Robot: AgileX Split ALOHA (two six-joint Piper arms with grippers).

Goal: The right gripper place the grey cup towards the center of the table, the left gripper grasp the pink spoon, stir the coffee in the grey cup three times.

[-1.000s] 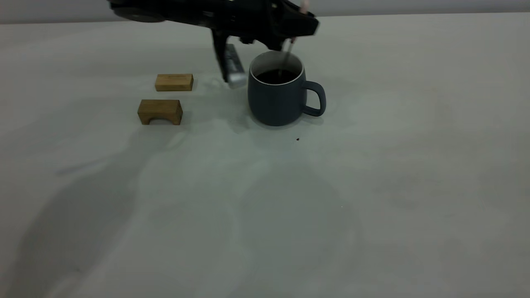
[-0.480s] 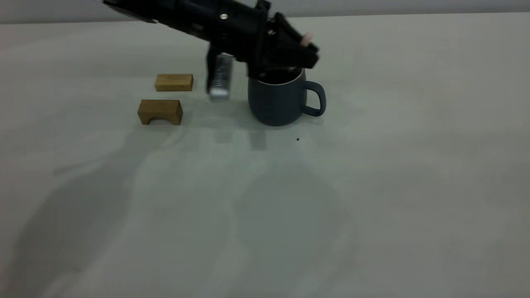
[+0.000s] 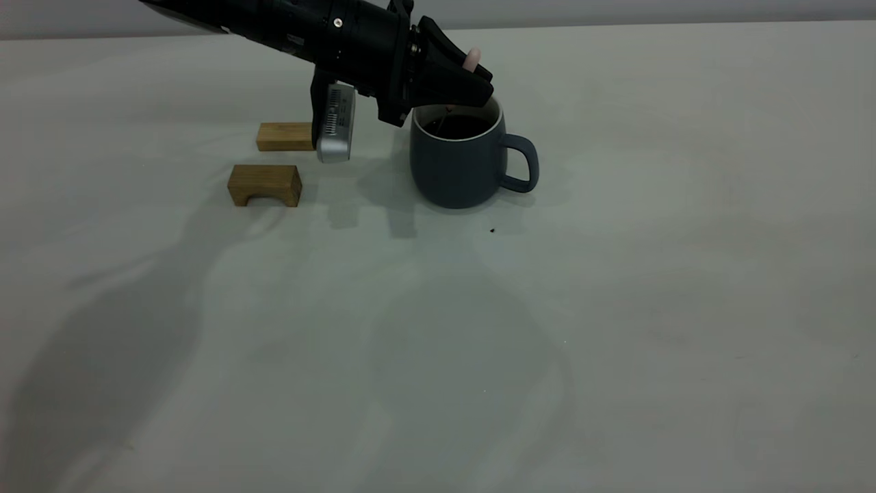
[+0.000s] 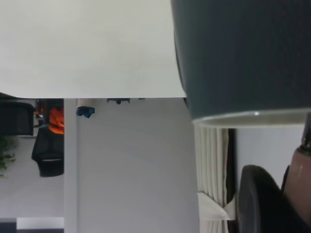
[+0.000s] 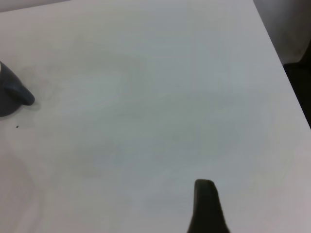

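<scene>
The grey cup [image 3: 458, 164] stands on the table [image 3: 616, 274] at mid-back, handle to the right, with dark coffee [image 3: 462, 126] inside. My left gripper [image 3: 472, 83] hovers over the cup's rim, shut on the pink spoon [image 3: 471, 59]; the pink handle tip sticks up and the thin neck slants down into the coffee. In the left wrist view the cup wall [image 4: 243, 58] is very close, with the spoon handle [image 4: 301, 179] beside a black finger [image 4: 257, 204]. My right gripper [image 5: 206, 206] is parked far off to the right, out of the exterior view, over bare table.
Two wooden blocks lie left of the cup: a flat one [image 3: 282, 135] and an arched one [image 3: 265, 184]. A silver ribbed block [image 3: 335, 123] hangs under the left arm, just right of the flat block. A black speck [image 3: 492, 230] lies in front of the cup.
The left arm has tilted and swung over the cup; the spoon's neck has shifted from the right side of the coffee to the left. The silver block moved left. The cup has stayed put.
</scene>
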